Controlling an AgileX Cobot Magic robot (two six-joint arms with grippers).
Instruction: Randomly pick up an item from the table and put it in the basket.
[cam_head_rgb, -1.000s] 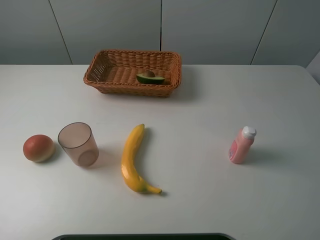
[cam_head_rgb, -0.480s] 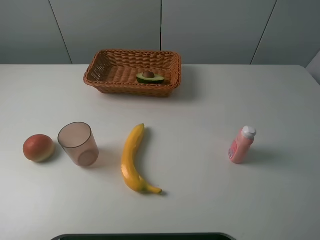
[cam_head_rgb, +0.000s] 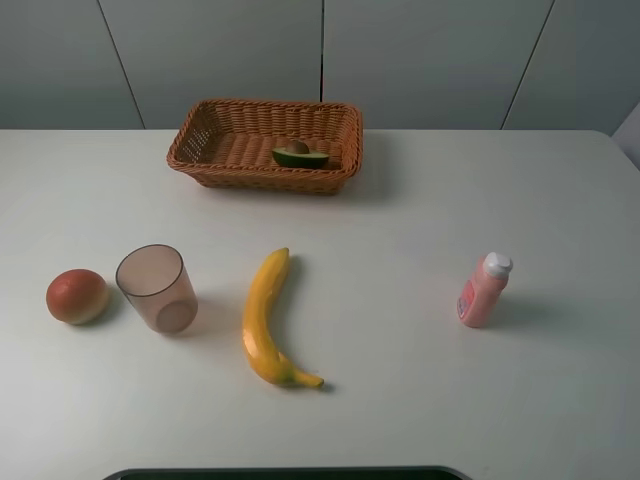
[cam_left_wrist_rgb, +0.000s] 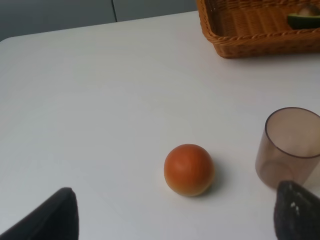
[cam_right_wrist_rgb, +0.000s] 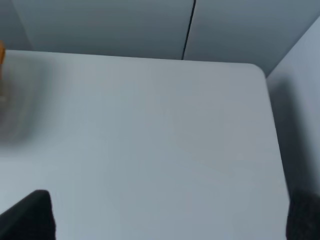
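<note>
Halved avocado (cam_head_rgb: 299, 155) lies inside the wicker basket (cam_head_rgb: 215, 150), toward its right half, at the far side of the table (cam_head_rgb: 400, 380) — tilted, dark skin toward the camera. Left gripper (cam_left_wrist_rgb: 172, 217) fingers spread wide apart, empty, with the red-orange fruit (cam_left_wrist_rgb: 189, 169) between and beyond them; right gripper (cam_right_wrist_rgb: 167, 215) also apart, over bare tabletop. Banana (cam_head_rgb: 264, 320), cup (cam_head_rgb: 156, 288) and pink bottle (cam_head_rgb: 483, 290) stand on the table — well apart from the basket.

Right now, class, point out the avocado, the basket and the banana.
avocado (cam_head_rgb: 300, 155), high view, green skin.
basket (cam_head_rgb: 262, 180), high view, front wall.
banana (cam_head_rgb: 262, 318), high view, middle of its body.
</note>
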